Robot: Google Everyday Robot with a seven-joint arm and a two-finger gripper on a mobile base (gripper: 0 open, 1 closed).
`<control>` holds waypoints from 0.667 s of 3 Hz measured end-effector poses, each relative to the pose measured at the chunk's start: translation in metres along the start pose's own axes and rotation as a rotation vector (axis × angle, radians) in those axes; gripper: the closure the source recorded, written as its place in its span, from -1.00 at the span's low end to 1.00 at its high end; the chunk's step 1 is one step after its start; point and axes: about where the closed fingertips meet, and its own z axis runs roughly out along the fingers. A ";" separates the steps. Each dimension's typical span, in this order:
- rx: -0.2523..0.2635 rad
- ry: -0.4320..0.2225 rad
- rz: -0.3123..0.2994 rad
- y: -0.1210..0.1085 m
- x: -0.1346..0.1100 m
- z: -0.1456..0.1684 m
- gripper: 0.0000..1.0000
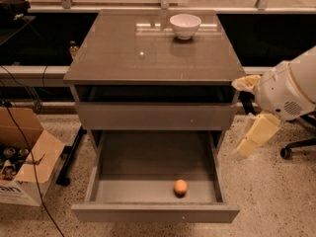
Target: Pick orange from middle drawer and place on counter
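The orange (pixel 180 187) lies in the pulled-out middle drawer (pixel 143 157), near its front wall and right of centre. The counter (pixel 148 53) is the glossy grey-brown top of the cabinet, with a white bowl (pixel 185 25) at its back. My gripper (pixel 256 135), cream-coloured under a white arm housing, hangs in the air to the right of the cabinet. It is level with the closed front panel, above and to the right of the orange, and touches nothing.
A closed flat front panel (pixel 155 116) sits above the open drawer. An open cardboard box (pixel 24 157) with cables stands on the floor at left. An office chair base (pixel 296 149) is at the right, behind the arm. Speckled floor lies in front.
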 end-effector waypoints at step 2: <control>-0.118 -0.227 0.033 0.004 0.009 0.064 -1.00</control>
